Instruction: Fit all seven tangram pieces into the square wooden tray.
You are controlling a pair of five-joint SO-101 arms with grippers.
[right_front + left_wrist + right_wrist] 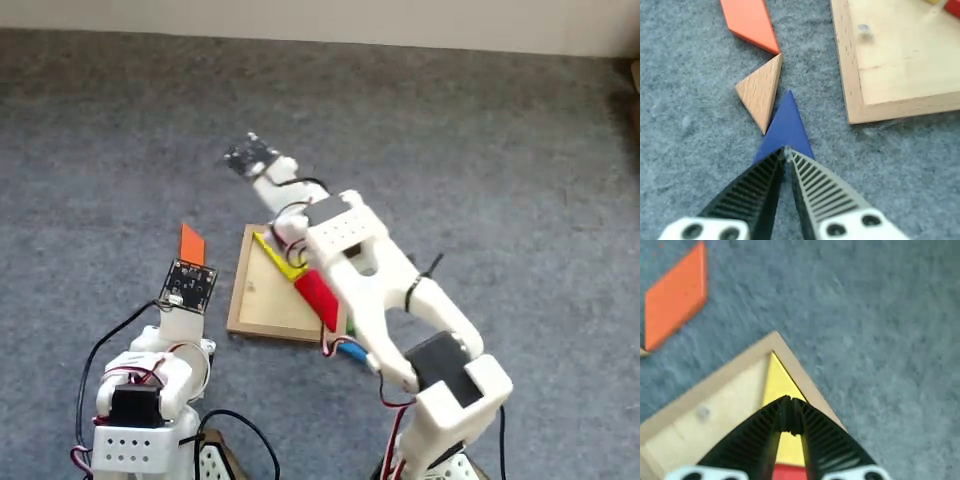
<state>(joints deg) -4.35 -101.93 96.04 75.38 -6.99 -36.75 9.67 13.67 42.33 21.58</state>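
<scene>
Currently my left fingers [760,186] sit closed at the wide end of the blue triangle [786,125], apex pointing away, wooden tray [846,75] just beside; right fingers [754,436] closed above the yellow triangle [776,384] in its corner

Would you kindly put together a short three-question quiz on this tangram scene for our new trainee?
1. True or false: the yellow triangle lies inside the wooden tray.
2. What lies at the tips of the left gripper? A) yellow triangle B) blue triangle C) wooden tray
3. How many pieces lie on the carpet in the left wrist view?

Key: 1 true; 2 B; 3 three: the orange parallelogram, the plain wood triangle and the blue triangle.
</scene>
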